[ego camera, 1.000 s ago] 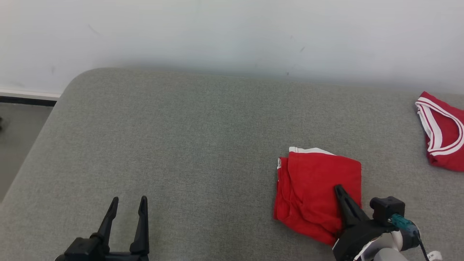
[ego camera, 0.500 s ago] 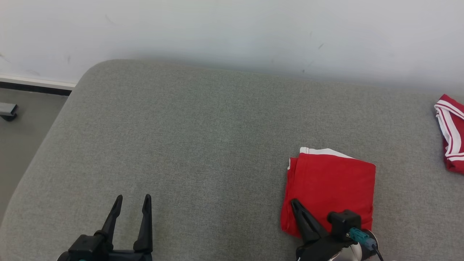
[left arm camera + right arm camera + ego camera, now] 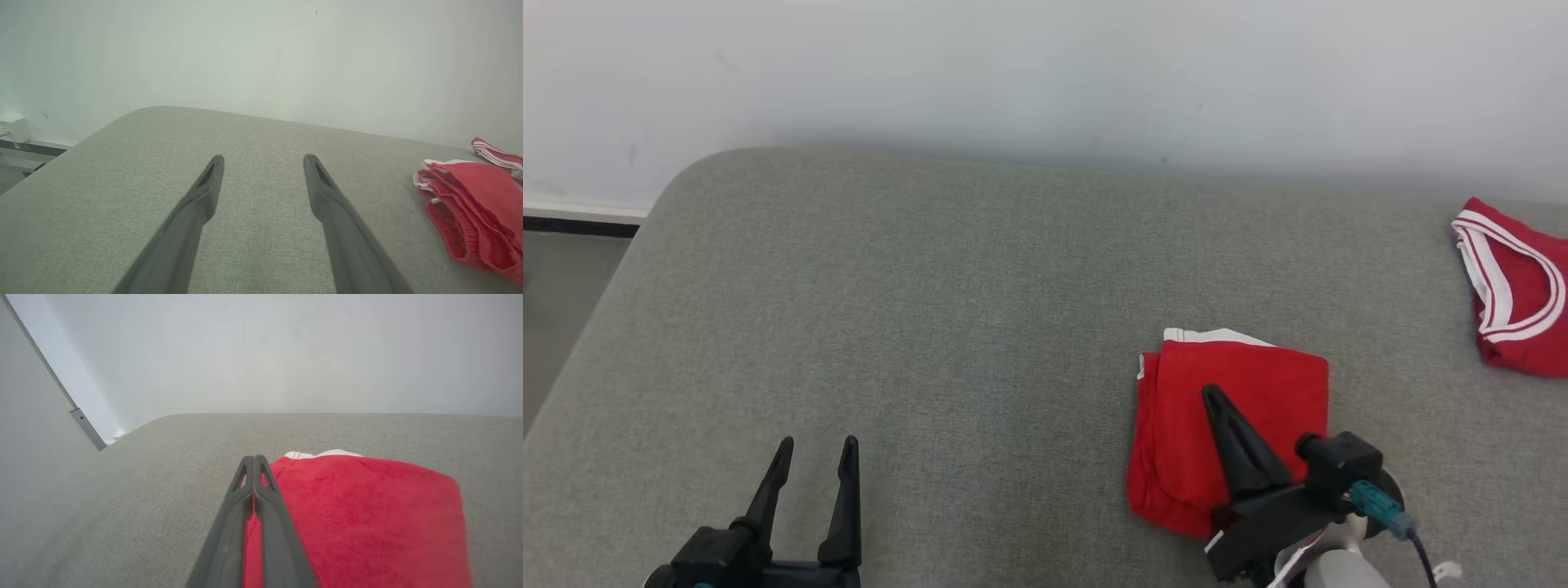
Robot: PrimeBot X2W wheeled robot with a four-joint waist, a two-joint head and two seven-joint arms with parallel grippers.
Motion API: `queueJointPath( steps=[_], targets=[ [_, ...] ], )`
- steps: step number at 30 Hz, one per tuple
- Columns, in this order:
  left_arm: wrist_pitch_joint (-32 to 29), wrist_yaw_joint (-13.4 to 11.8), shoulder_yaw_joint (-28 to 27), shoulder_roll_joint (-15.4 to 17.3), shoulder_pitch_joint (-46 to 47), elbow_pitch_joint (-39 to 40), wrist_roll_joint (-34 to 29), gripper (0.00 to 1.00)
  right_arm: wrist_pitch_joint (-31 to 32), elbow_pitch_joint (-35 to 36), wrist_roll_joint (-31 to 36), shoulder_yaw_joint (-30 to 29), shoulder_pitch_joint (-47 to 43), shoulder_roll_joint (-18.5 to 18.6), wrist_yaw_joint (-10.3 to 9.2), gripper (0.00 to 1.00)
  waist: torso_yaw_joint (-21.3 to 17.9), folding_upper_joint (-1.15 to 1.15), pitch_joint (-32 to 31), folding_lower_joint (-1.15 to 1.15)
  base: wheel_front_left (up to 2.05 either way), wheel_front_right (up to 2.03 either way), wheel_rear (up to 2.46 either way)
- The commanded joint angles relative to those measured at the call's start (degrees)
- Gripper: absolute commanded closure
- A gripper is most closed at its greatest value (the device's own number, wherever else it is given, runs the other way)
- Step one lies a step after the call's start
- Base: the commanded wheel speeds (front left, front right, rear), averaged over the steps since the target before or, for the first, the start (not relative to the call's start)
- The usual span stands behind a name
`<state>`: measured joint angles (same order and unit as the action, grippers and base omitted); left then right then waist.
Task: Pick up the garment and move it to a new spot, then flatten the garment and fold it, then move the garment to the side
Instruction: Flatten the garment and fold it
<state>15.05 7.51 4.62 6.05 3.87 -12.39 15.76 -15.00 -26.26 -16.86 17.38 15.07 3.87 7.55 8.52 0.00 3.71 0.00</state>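
Note:
The garment [image 3: 1241, 392] is a red piece with white trim, folded into a rough square on the right side of the grey cushioned surface [image 3: 980, 310]. It also appears in the left wrist view [image 3: 474, 204] and the right wrist view [image 3: 367, 514]. My right gripper [image 3: 1213, 394] is shut, its two fingers pressed together and lying over the garment's left half, with no cloth seen between them [image 3: 254, 458]. My left gripper [image 3: 815, 445] stands open above bare cushion at the lower left [image 3: 263, 159], well apart from the garment.
A second red garment with white stripes [image 3: 1519, 302] lies at the far right edge [image 3: 494, 154]. A pale wall [image 3: 1045, 73] runs behind the cushion. The cushion's rounded left edge drops to grey floor [image 3: 564, 286].
The head camera has shifted. Over the garment, my shut right gripper swept from its right part to its lower left corner, then back toward its middle. The left gripper stayed open in place.

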Motion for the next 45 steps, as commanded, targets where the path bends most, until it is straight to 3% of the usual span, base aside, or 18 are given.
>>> queueJointPath(
  steps=[1, 15, 16, 18, 32, 45],
  targets=[
    [0.17, -0.06, -0.24, 0.28, -0.08, 0.18, -0.57, 0.00, -0.20, 0.91, 0.42, -0.77, -0.99, 0.66, -0.16, 1.00, -1.55, 0.00, -0.56, 0.00, 0.00, 0.00, 0.00],
    [0.16, -0.06, -2.76, -0.06, -2.85, 0.85, -1.96, 0.00, -0.14, 11.00, 3.59, -11.05, -9.86, 3.88, -0.16, 1.00, -7.85, 0.00, -3.24, 0.00, 0.00, 0.00, 0.00],
    [0.16, -0.06, -2.81, -0.10, -3.01, 0.87, -2.10, 0.00, -0.14, 11.87, 4.04, -11.69, -10.63, 4.04, -0.16, 0.85, -8.02, 0.00, -3.35, 0.00, 0.00, 0.00, 0.00],
    [0.16, -0.06, -2.65, -0.08, -3.28, 0.97, -2.36, 0.00, -0.13, 13.27, 4.61, -12.65, -12.28, 4.01, -0.16, 0.00, -8.29, 0.00, -3.51, 0.00, 0.00, 0.00, 0.00],
    [0.16, -0.06, -3.47, 1.05, -5.27, 1.22, -3.11, 0.00, -0.13, 18.41, 6.25, -16.91, -20.46, 2.61, -0.16, 0.00, -7.54, 0.00, -4.85, 0.00, 0.00, 0.00, 0.00],
    [0.17, -0.84, -4.09, 1.93, -7.73, 2.96, -4.40, 0.00, -0.13, 19.16, 6.91, -18.23, -22.02, 1.74, -0.16, 0.00, -6.16, 0.00, -5.46, 0.00, 0.00, 0.00, 0.00]
  ],
)
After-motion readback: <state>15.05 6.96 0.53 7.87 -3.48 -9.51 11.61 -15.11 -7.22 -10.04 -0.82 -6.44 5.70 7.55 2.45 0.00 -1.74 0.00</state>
